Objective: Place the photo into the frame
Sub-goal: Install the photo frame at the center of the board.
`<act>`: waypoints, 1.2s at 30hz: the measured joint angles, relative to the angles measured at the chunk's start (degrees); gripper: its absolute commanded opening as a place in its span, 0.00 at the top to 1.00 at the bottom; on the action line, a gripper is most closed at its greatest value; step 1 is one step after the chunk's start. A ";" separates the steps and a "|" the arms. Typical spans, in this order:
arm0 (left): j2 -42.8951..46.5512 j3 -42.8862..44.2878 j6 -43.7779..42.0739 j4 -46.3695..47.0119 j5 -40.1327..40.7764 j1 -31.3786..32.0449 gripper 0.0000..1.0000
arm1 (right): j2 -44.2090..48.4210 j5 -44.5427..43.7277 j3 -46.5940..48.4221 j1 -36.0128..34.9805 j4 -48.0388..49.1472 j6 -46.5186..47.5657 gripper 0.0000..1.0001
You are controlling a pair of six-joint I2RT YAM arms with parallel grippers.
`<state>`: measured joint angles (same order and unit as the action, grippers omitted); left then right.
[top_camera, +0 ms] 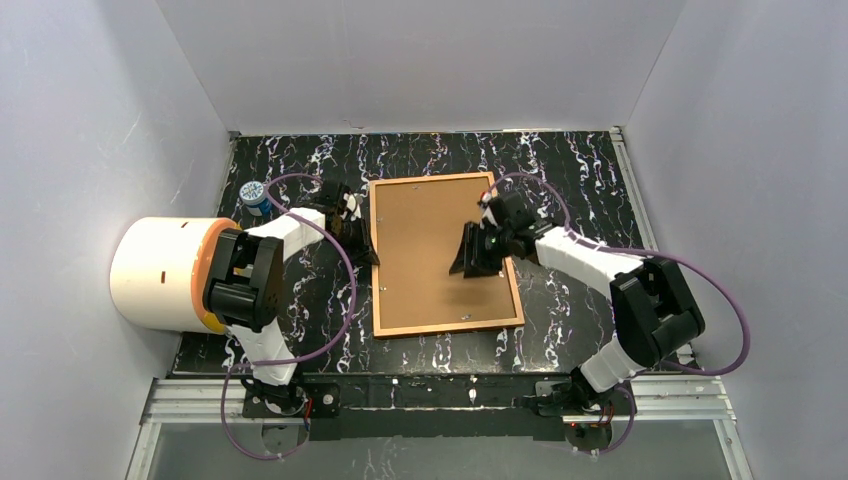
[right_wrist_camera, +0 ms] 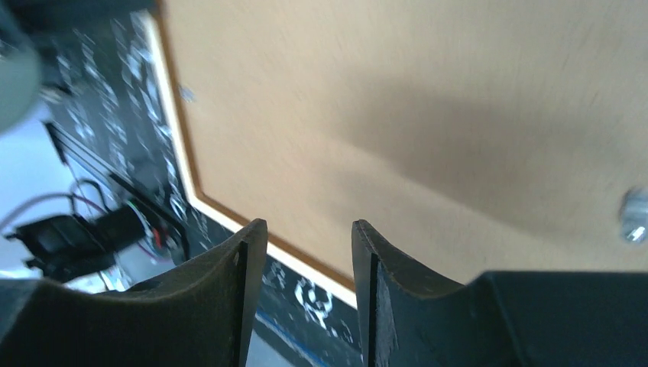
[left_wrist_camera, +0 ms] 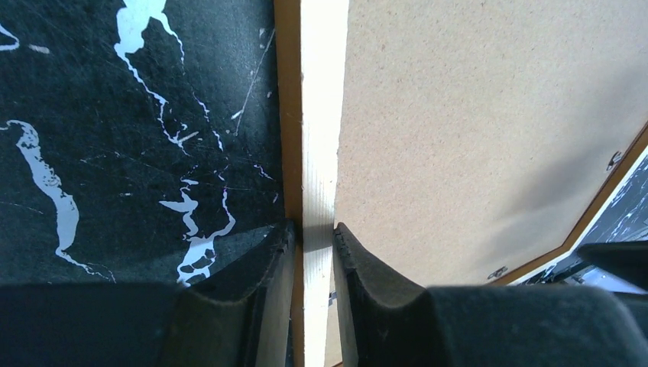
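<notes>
frame [top_camera: 450, 326] face down on bench [top_camera: 570, 170], board [top_camera: 425, 260] in it. left jaws pinch frame rim; right jaws open over board. next, likely: press board flat.

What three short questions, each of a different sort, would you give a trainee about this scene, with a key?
1. True or false: the backing board lies inside the frame.
2. Which side of the frame do the jaws of the left gripper straddle? A: the left long side. B: the near short side. C: the far short side.
3. In one word, what is between the jaws of the right gripper?

Key: 1 true; 2 A; 3 nothing, since they stand apart over the backing board.
</notes>
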<state>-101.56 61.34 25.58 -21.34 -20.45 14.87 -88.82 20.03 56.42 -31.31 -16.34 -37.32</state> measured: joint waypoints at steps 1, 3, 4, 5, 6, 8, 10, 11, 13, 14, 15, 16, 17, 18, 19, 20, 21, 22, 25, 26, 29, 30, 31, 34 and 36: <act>0.00 -0.15 0.00 0.07 -0.02 0.00 0.80 | 0.24 0.37 -1.95 -0.96 -1.03 0.28 0.48; 0.00 -0.20 0.00 0.11 0.00 0.00 0.82 | 0.24 1.05 -4.33 -2.45 -2.99 0.68 0.49; 0.02 -0.24 0.02 0.17 -0.02 0.00 0.83 | 0.17 1.49 -4.96 -3.13 -4.07 1.05 0.49; 0.02 -0.26 0.09 0.22 -0.02 0.00 0.84 | 0.02 1.84 -5.18 -3.69 -4.85 1.38 0.50; 0.02 -0.35 0.15 0.35 -0.02 0.00 0.85 | -0.26 2.27 -5.22 -4.20 -5.33 1.81 0.50; 0.09 -0.52 0.42 0.59 -0.04 0.00 0.87 | -1.16 2.89 -5.20 -4.81 -5.60 2.80 0.50; 0.11 -0.61 0.61 0.83 -0.07 -0.02 0.89 | -2.27 3.06 -5.20 -5.14 -6.14 3.54 0.50; 0.11 -0.63 0.70 0.92 -0.07 -0.02 0.90 | -2.91 3.04 -5.20 -5.25 -6.38 3.91 0.51; 0.11 -0.66 1.07 0.96 0.00 -0.02 0.92 | -3.93 2.95 -5.20 -5.55 -6.80 4.66 0.51; 0.11 -0.68 1.18 0.98 0.00 -0.02 0.93 | -4.33 2.89 -5.20 -5.64 -7.17 4.96 0.51; 0.11 -0.68 1.31 1.01 0.02 -0.02 0.95 | -4.46 3.04 -5.20 -5.73 -7.43 5.14 0.51; 0.11 -0.72 1.51 1.07 0.04 -0.02 0.97 | -4.46 3.06 -5.20 -5.84 -7.58 5.51 0.52; 0.11 -0.79 1.66 1.16 0.04 -0.04 0.98 | -4.46 3.06 -5.16 -5.88 -7.67 6.01 0.52; 0.11 -0.85 1.90 1.22 0.04 -0.07 0.99 | -4.46 3.08 -5.11 -5.90 -7.74 6.29 0.53; 0.13 -0.90 2.16 1.27 0.04 -0.11 1.00 | -4.46 3.08 -5.11 -5.92 -7.85 6.71 0.53; 0.13 -0.92 2.43 1.29 0.04 -0.11 1.00 | -4.46 3.17 -5.11 -5.95 -8.13 7.17 0.53; 0.13 -0.98 2.86 1.38 0.04 -0.13 1.00 | -4.46 3.34 -5.09 -5.95 -8.61 7.65 0.54; 0.15 -1.03 3.21 1.42 0.07 -0.13 1.00 | -4.46 3.48 -5.09 -5.95 -9.07 7.98 0.54; 0.55 -1.81 5.09 2.23 0.11 -0.26 1.00 | -4.46 4.15 -5.09 -5.95 -10.80 9.33 0.54; 0.66 -2.05 5.55 2.51 0.20 -0.28 1.00 | -4.48 4.31 -5.09 -5.97 -11.28 9.68 0.54; 1.16 -2.91 7.50 3.43 0.52 -0.39 1.00 | -4.85 5.55 -5.05 -5.95 -12.66 10.91 0.54; 1.20 -3.13 8.07 3.69 0.52 -0.42 1.00 | -5.11 6.01 -4.87 -5.95 -12.98 11.13 0.54; 1.27 -3.37 8.61 4.00 0.50 -0.50 1.00 | -5.40 6.34 -4.66 -5.95 -13.20 11.41 0.54; 1.33 -3.63 9.44 4.33 0.35 -0.61 1.00 | -6.21 7.26 -4.11 -5.92 -13.40 11.93 0.54; 1.33 -3.72 9.64 4.46 0.26 -0.68 1.00 | -6.91 8.26 -3.78 -5.90 -13.18 11.98 0.54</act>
<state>-100.22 57.63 35.22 -16.88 -20.18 14.20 -95.72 28.29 52.64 -37.21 -29.52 -25.34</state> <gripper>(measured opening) 0.191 0.460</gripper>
